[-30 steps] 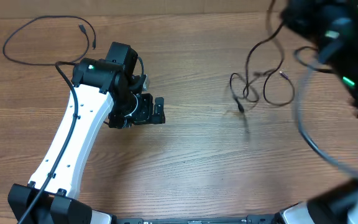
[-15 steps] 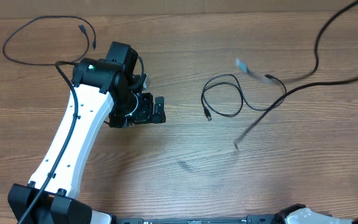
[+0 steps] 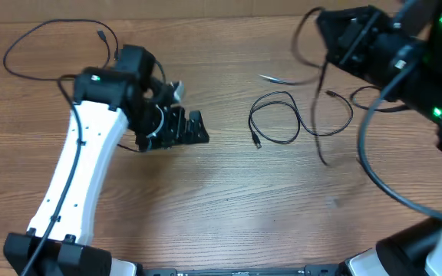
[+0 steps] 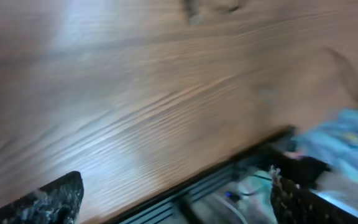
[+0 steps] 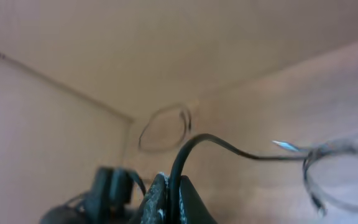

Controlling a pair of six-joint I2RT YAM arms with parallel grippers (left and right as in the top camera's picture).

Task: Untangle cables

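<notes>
1. Cables number three by my count. A far-left cable (image 3: 98,34) lies in one open loop on the table (image 3: 221,215). A middle cable (image 3: 276,94) is coiled near the centre with an arc trailing right. A held cable (image 5: 222,142) hangs from the raised right arm (image 3: 390,54).
2. The right gripper (image 5: 166,198) is pinched tight on the held cable. Its wrist view shows the cord leaving the closed jaws and running out to a pale plug end (image 5: 284,146). I judge it is held high so the cord hangs clear of the middle cable.
3. From above, the held cable drops across the middle cable's arc, right of centre. They only cross in this view and are not knotted there.
4. The left gripper (image 3: 190,129) stands wide with nothing between its fingers (image 4: 61,196). Its wrist view shows mostly bare wood, with bits of cable at the top and clutter beyond the table's near edge. It hangs low over the table left of centre, well apart from the middle cable, likely ready to pin or take a cord.
5. The far-left cable lies alone at the far left, touching no other cord, so it looks already sorted.
6. There are two arms and two grippers, with one cord in a grip and two lying on the table. The thicker black wires (image 3: 368,157) at right belong to the arm and are not counted.
7. By this showing the task is well on, and the step in hand is bringing the held cable to the left gripper.
</notes>
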